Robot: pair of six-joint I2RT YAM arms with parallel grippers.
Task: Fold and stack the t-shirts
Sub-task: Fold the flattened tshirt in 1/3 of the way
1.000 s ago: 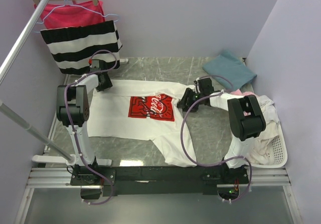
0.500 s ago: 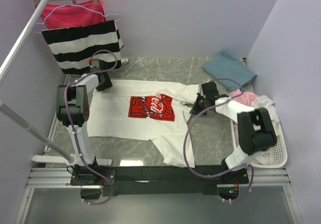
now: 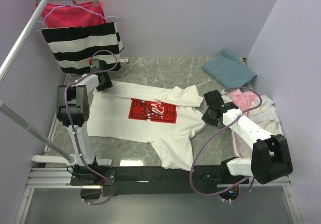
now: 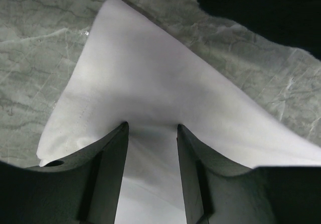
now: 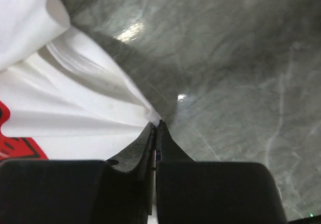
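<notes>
A white t-shirt [image 3: 115, 114] with a red square logo [image 3: 152, 110] lies spread on the marble table, its right side rumpled. My left gripper [image 3: 104, 82] rests on the shirt's far left corner. In the left wrist view its jaws [image 4: 151, 126] stand apart, pressed onto the white cloth [image 4: 140, 73]. My right gripper [image 3: 206, 117] is at the shirt's right edge. In the right wrist view it [image 5: 159, 123] is shut, with a fold of the white cloth [image 5: 60, 108] pinched at its tips. A folded teal-blue t-shirt [image 3: 229, 69] lies at the far right. Pale and pink t-shirts [image 3: 246, 99] are heaped in a basket.
The white basket [image 3: 279, 151] stands at the right edge, beside my right arm. A striped garment [image 3: 80, 45] and a red-pink one [image 3: 67, 13] hang on hangers at the far left. A metal rack pole [image 3: 25, 33] slants over the left side.
My right gripper has shut on the shirt's right edge and pulled it toward the near right, bunching that side. The left gripper has stayed where it was.
</notes>
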